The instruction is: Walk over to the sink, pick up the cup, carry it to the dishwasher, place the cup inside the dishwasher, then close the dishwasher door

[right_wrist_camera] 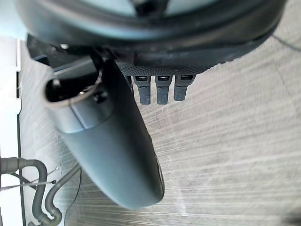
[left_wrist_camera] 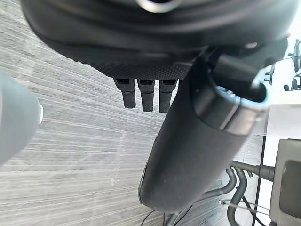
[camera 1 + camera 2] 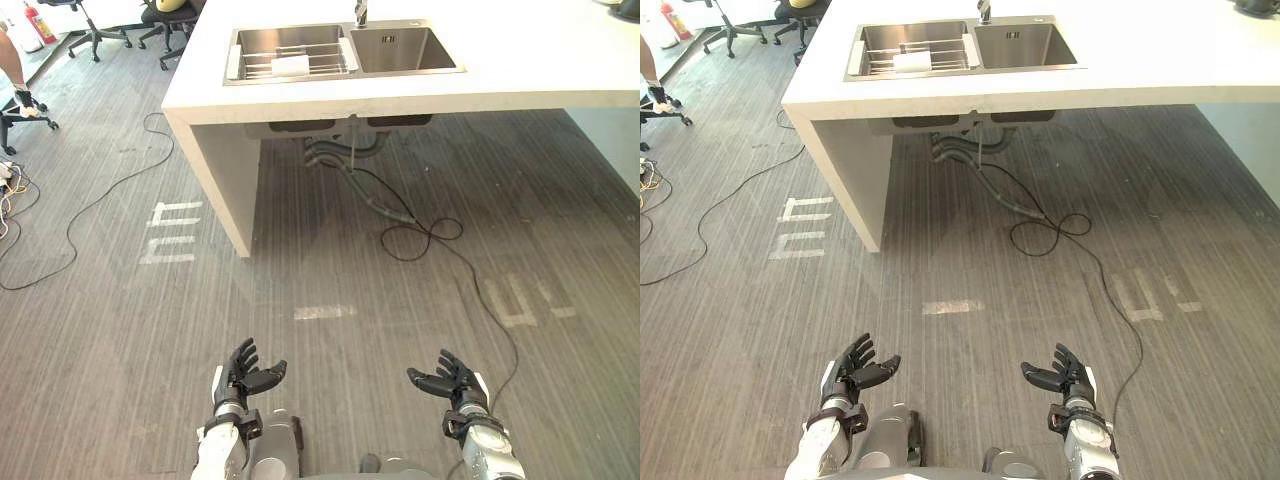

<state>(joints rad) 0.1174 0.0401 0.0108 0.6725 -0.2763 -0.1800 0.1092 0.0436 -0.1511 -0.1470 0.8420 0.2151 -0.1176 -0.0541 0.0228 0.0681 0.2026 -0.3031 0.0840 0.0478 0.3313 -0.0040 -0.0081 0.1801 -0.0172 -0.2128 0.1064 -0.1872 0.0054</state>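
Left hand (image 3: 245,372), right hand (image 3: 447,378) spread empty; white item (image 3: 290,66) in sink (image 3: 405,50) indistinct.

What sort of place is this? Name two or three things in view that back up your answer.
Probably a test kitchen in a lab or office: a white counter with a double steel sink, bare drain pipes beneath it, tape marks on the grey floor and wheeled office chairs beyond.

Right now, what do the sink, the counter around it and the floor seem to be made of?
Sink: likely brushed stainless steel; grey metallic sheen, soft reflections. Counter: smooth matt white slab, perhaps stone or composite; the look leaves it open. Floor: grey with fine streaked grain, probably wood-look planks or vinyl.
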